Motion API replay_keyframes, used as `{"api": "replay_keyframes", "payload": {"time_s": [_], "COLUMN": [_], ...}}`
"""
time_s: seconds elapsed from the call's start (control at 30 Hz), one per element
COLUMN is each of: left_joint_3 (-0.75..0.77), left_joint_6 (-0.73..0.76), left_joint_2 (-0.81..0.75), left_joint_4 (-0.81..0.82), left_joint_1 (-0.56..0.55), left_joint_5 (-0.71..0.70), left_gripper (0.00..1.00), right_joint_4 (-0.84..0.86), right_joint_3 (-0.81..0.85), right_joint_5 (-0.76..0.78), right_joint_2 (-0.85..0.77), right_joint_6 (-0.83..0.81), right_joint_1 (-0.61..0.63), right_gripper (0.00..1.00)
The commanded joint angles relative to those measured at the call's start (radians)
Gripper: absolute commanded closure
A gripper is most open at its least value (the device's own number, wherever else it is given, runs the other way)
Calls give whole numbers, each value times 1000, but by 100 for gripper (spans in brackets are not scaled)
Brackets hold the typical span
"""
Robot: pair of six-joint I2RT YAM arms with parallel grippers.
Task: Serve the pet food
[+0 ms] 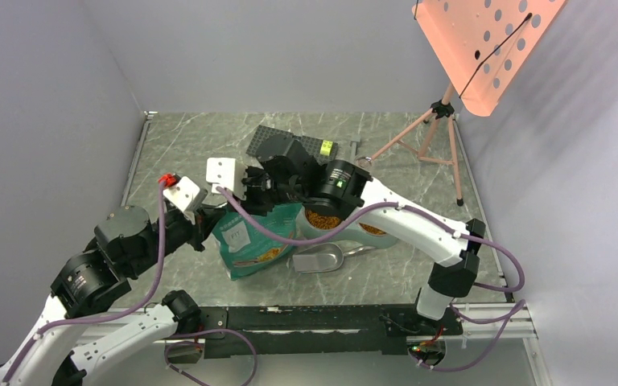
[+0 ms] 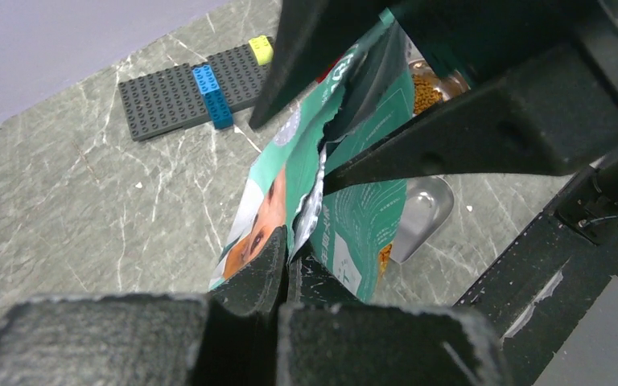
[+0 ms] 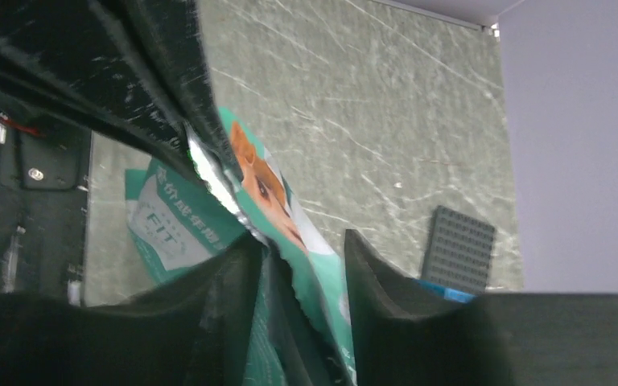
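Note:
The teal-and-white pouch (image 1: 251, 241) with the dog print stands at the table's middle, its torn top open. My left gripper (image 1: 208, 221) is shut on the pouch's left top edge; the left wrist view shows the jaws (image 2: 290, 261) pinching the foil edge of the pouch (image 2: 362, 217). My right gripper (image 1: 259, 191) is at the pouch mouth. Its jaws (image 3: 302, 265) are open, with one torn wall of the pouch (image 3: 322, 281) between them. Orange-brown kibble (image 1: 322, 219) lies in the twin-bowl dish (image 1: 362, 239) just right of the pouch, and also shows in the left wrist view (image 2: 426, 92).
A shiny metal scoop (image 1: 320, 259) lies in front of the dish, and also shows in the left wrist view (image 2: 425, 211). A dark studded baseplate (image 1: 286, 145) lies behind. A pink perforated stand (image 1: 483, 48) on a tripod (image 1: 430, 133) occupies the back right. A black rail (image 1: 314, 318) runs along the near edge.

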Motion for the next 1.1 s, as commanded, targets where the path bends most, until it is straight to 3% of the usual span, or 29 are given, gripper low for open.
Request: {"api": "replay_keyframes", "payload": {"time_s": [0.0,0.03,0.07,0.27,0.3,0.33,0.37,0.4,0.43,0.73,0.83,1.07], "left_joint_3": [3,2,0,-6,-7,-7,-8,-9,-12,-14,-15,-15], "left_joint_6": [-41,-41,-40,-34,-31,-29,-28,-28,-28,-32,-32,-40], "left_joint_2": [-13,-13,-13,-28,-29,-31,-33,-33,-34,-40,-47,-64], "left_joint_4": [44,44,42,33,31,29,28,28,27,18,13,-7], "left_joint_1": [1,2,1,1,1,1,1,1,1,1,1,2], "left_joint_5": [30,28,25,-16,-20,-23,-24,-24,-24,-56,-67,-88], "left_gripper": [100,100,100,100,100,100,100,100,100,100,100,100], "right_joint_4": [36,35,31,24,25,31,42,41,28,0,3,-12], "right_joint_3": [36,31,26,-27,-34,-57,-80,-90,-85,-98,-117,-136], "right_joint_5": [177,206,239,246,238,242,253,257,256,232,240,265], "right_joint_2": [6,7,8,-39,-46,-59,-71,-78,-78,-122,-140,-152], "right_joint_6": [-50,-60,-69,-53,-42,-45,-53,-56,-53,-22,-19,-41], "right_joint_1": [10,9,10,-56,-69,-76,-82,-90,-101,-221,-257,-287], "right_gripper": [78,98,100,97,79,70,71,82,100,100,91,100]}}
